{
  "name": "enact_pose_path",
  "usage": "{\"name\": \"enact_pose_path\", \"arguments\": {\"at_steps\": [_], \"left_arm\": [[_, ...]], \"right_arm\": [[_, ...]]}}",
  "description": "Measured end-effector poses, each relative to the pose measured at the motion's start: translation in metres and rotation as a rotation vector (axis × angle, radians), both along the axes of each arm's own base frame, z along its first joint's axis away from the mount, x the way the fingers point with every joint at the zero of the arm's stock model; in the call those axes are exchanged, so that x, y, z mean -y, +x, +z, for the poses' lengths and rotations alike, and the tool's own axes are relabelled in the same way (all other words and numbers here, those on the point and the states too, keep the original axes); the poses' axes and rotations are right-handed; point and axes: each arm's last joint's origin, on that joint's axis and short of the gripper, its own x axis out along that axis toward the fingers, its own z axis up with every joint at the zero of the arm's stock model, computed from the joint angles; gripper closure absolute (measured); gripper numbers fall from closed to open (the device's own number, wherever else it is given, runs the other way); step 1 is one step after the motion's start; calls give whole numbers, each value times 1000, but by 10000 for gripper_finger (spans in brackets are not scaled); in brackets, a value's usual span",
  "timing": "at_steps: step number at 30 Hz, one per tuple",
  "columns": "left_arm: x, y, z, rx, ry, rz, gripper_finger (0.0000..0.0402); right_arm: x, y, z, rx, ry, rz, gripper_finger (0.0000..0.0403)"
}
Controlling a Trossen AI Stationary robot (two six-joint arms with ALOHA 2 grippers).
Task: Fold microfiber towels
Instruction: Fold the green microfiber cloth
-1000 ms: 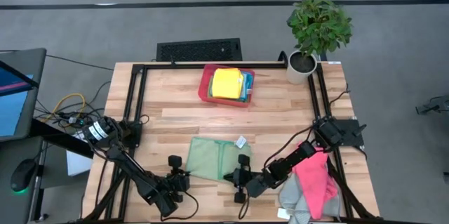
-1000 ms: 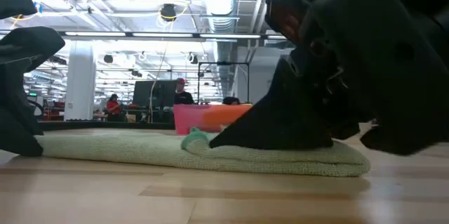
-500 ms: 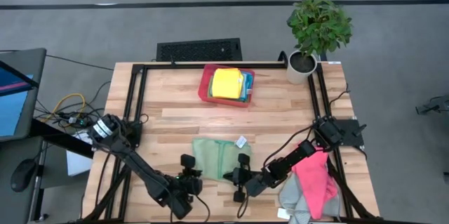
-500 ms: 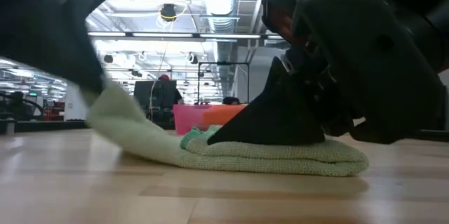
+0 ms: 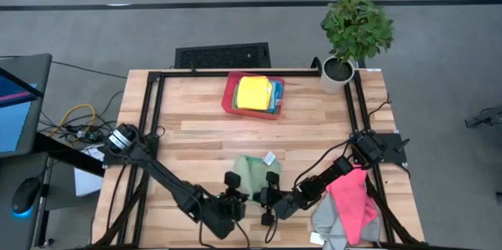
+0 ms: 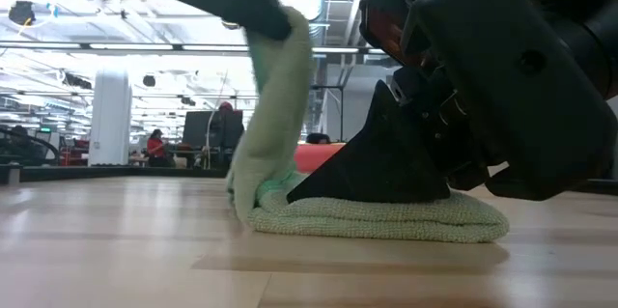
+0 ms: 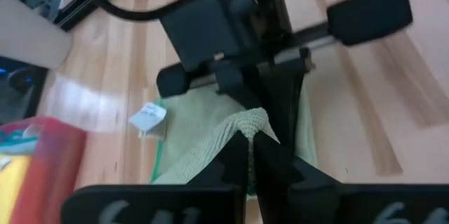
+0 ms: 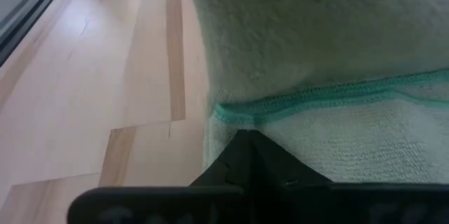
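The left gripper (image 5: 233, 195) has moved right along the near side of the table (image 5: 188, 136), pulling one side of the green towel (image 5: 252, 173) up and over, so the towel now looks much narrower. Its fingers (image 7: 237, 155) are pinched tight on that lifted edge. Just to the right, the right gripper (image 5: 271, 197) presses closed on the towel's middle, low on the wood. Farther right lies a pink towel (image 5: 351, 195). A red tray (image 5: 229, 93) sits far back.
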Motion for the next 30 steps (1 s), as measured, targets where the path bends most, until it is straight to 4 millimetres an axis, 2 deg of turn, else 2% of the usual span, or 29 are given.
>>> {"name": "enact_pose_path", "arguments": {"at_steps": [9, 14, 20, 30], "left_arm": [[-13, 15, 1, -30, -139, -40, 397], [-13, 22, -1, -12, -193, -47, 397], [-11, 26, -23, -64, -173, -55, 397], [-9, 31, -21, -4, -138, -43, 397]], "right_arm": [[0, 0, 0, 0, 0, 2, 375], [0, 0, 0, 0, -6, 6, 375], [-3, 0, 1, 2, -19, 21, 374], [-10, 0, 7, 21, -29, 43, 346]]}}
